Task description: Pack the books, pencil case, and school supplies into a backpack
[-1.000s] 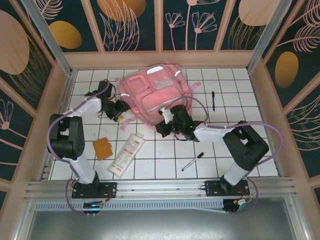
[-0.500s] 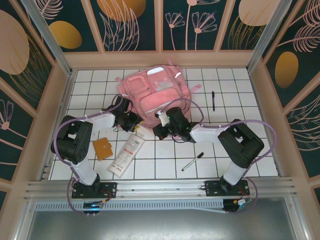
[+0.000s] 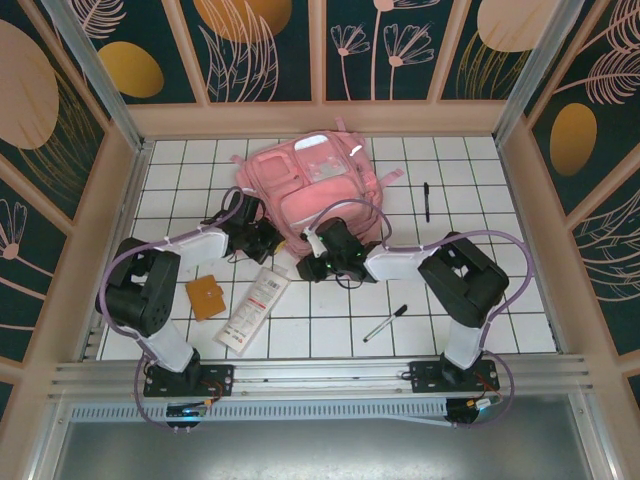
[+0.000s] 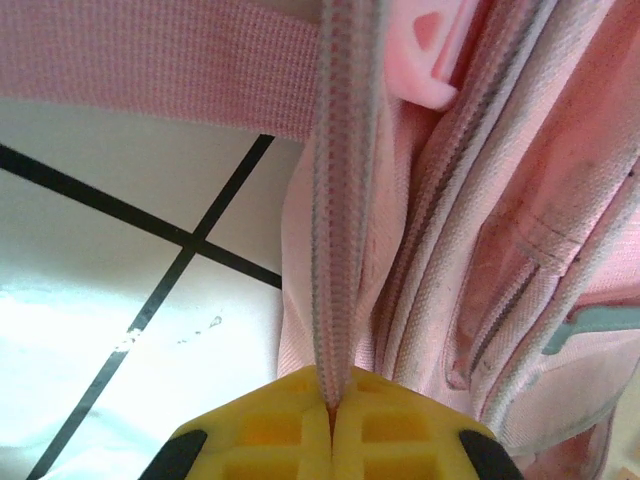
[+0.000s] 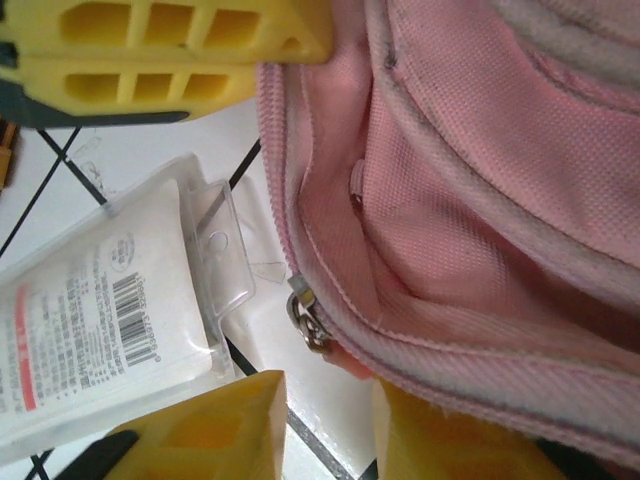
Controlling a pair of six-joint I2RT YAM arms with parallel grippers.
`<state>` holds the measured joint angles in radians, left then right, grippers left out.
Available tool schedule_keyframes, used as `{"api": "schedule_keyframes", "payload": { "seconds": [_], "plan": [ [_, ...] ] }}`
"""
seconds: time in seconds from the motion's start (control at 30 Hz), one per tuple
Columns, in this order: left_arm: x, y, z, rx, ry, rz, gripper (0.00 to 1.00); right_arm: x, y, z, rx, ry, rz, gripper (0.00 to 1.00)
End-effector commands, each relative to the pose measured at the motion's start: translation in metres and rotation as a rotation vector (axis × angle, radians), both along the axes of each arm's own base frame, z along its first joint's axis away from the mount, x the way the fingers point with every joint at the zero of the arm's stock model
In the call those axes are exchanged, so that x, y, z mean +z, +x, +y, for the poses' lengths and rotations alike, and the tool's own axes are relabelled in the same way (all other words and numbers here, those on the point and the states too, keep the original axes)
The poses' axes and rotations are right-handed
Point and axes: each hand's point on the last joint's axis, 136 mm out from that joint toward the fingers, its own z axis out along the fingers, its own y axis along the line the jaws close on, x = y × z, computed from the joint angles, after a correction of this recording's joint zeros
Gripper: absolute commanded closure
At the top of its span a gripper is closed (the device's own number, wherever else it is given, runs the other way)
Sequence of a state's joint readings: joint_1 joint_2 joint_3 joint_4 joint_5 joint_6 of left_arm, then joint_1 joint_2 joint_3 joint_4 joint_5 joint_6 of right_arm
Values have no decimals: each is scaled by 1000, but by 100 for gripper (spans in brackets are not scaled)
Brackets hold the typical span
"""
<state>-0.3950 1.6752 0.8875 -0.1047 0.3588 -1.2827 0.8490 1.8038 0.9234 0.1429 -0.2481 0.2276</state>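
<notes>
The pink backpack (image 3: 310, 185) lies at the back middle of the table, its mouth toward me. My left gripper (image 3: 262, 240) (image 4: 332, 405) is shut on the backpack's zipper-edged rim (image 4: 342, 200), which runs taut up from the yellow fingers. My right gripper (image 3: 312, 262) (image 5: 325, 425) stands open at the mouth, with a metal zipper pull (image 5: 310, 322) just above the gap and one finger under the pink rim (image 5: 470, 360). The white pencil case (image 3: 252, 308) (image 5: 90, 320) lies beside it. The orange-brown square (image 3: 206, 296) and two pens (image 3: 385, 322) (image 3: 426, 200) rest on the tiles. The books are out of view.
Wooden walls (image 3: 80, 240) enclose the white tiled table (image 3: 330, 330). A pink strap (image 4: 130, 60) lies across the tiles beside the rim. My left gripper's yellow fingers (image 5: 150, 50) sit close to the right wrist camera, near the bag's mouth.
My left gripper swung right to the backpack's near edge and shut on the zipper rim. My right gripper shifted slightly left and opened its jaws. The backpack shifted slightly.
</notes>
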Motion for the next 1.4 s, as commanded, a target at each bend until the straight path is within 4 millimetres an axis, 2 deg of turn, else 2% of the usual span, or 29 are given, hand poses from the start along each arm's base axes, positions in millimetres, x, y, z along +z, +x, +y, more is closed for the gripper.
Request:
{"api": "schedule_keyframes", "payload": {
  "seconds": [0.0, 0.1, 0.17, 0.33, 0.5, 0.6, 0.73, 0.87, 0.97, 1.17, 1.37],
  "plan": [
    [20, -6, -17, -6, -80, -15, 100, -5, 6, 5, -34, -49, -3, 63],
    [25, -4, -23, -19, -105, -12, 100, -4, 13, 1, -104, -69, 2, 52],
    [31, -2, -28, -19, -133, -19, 100, -6, 21, -4, -163, -108, -5, 47],
    [49, -2, -41, -27, -195, -37, 100, -14, 48, -23, -406, -209, -10, 46],
    [61, -5, -43, -29, -208, -54, 100, -11, 66, -31, -557, -227, -31, 58],
    [62, -6, -44, -41, -207, -45, 100, -9, 69, -38, -619, -209, -36, 75],
    [59, -5, -42, -37, -190, -53, 100, -4, 66, -40, -621, -196, -38, 90],
    [55, 0, -43, -53, -179, -53, 100, 1, 58, -45, -587, -202, -10, 99],
    [51, 7, -35, -38, -139, -76, 100, 2, 44, -52, -550, -188, 42, 100],
    [37, 18, -1, 4, -55, -74, 100, 4, 19, -73, -419, -176, 174, 100],
    [39, 38, 45, 68, 67, -128, 100, 5, -4, -85, -283, -174, 259, 100]
  ]
}}
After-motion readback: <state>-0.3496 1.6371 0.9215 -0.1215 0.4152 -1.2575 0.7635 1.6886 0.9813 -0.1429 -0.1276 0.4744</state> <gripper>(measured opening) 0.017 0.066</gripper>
